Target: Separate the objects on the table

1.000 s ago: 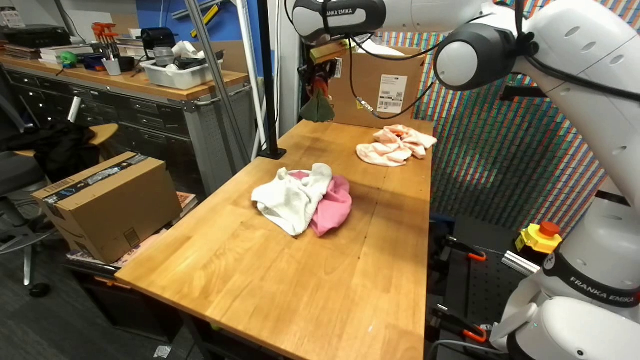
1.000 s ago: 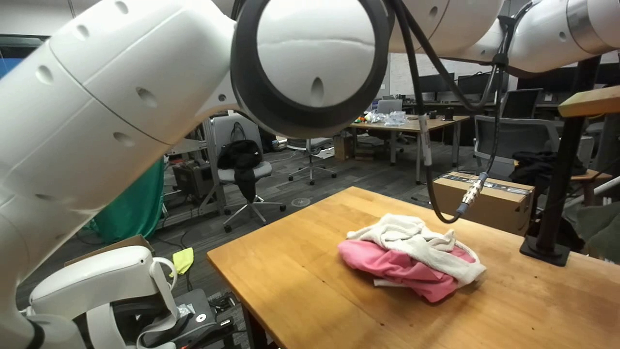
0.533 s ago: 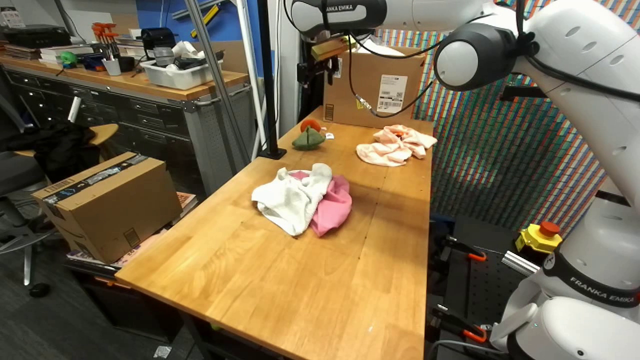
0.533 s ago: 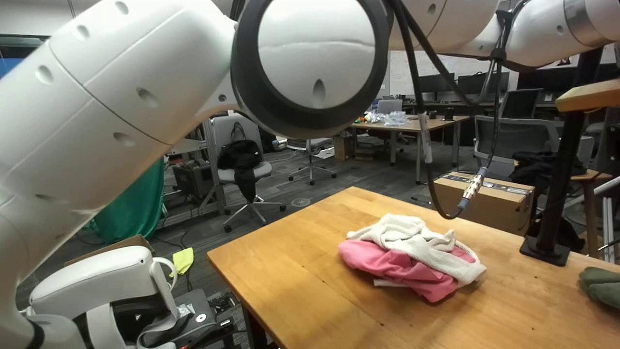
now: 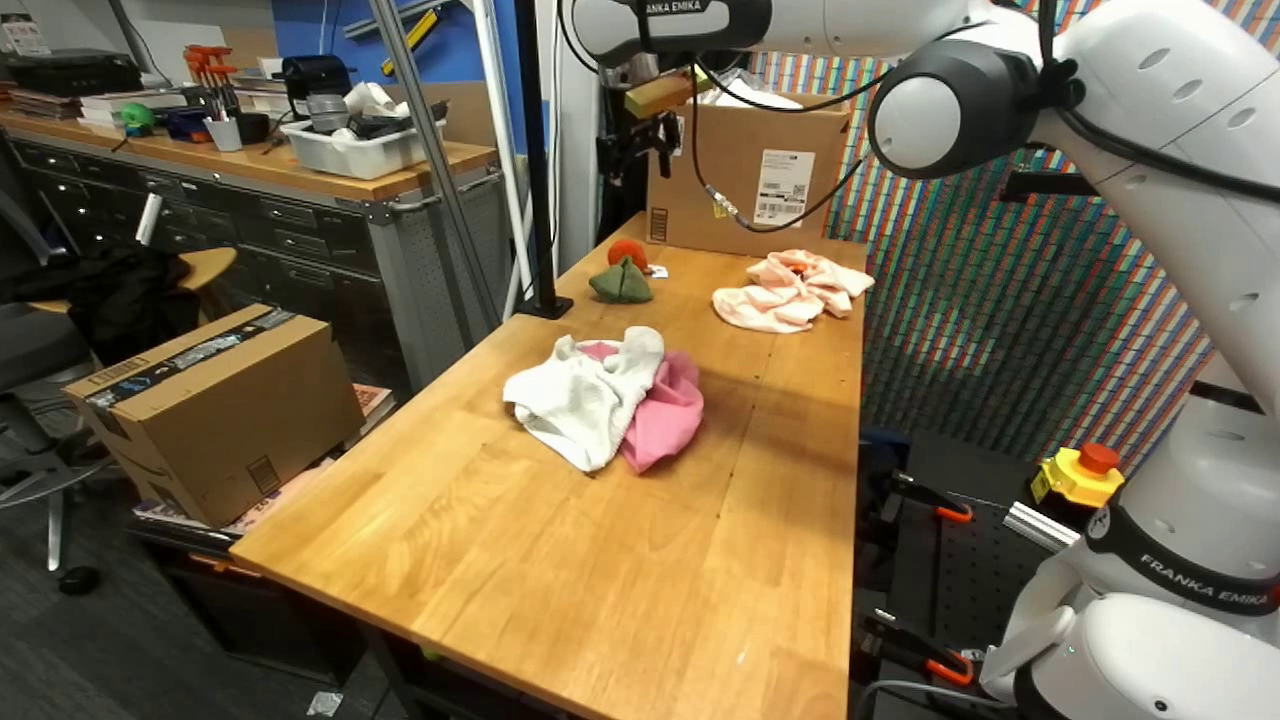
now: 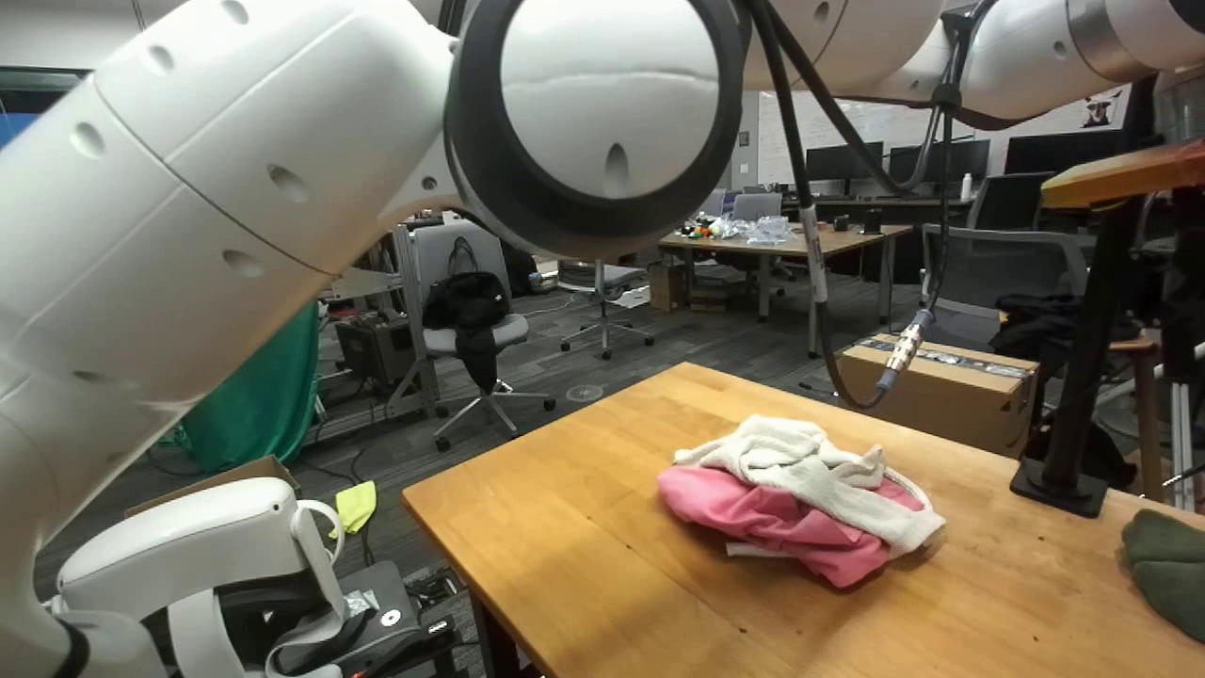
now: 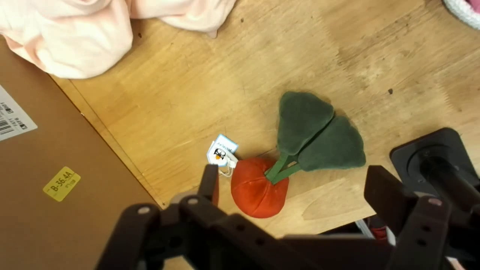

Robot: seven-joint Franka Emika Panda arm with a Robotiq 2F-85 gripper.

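On the wooden table (image 5: 600,580) lies a small plush item with an orange-red ball and two green leaves (image 7: 258,191), seen also in an exterior view as green leaves (image 6: 1172,565) at the edge. Above it hovers my gripper (image 5: 640,168), jaws wide apart; the wrist view shows bare wood and the plush well below the gripper (image 7: 292,174), nothing held. A cream-white towel (image 5: 575,410) partly covers a bright pink cloth (image 6: 744,513) mid-table. Alone near the far end, a peach cloth (image 5: 775,300) lies crumpled; its corner (image 7: 75,37) shows in the wrist view.
A large cardboard box (image 5: 735,170) stands at the table's far end. Beside the plush rises a black post on a base plate (image 7: 437,161), along the table edge. The arm's cable (image 6: 828,330) hangs in a loop over the table.
A second ago the plush hung from my gripper above the table. It has dropped onto the wood and the jaws have opened. The arm has shifted slightly; the cloths have not moved.
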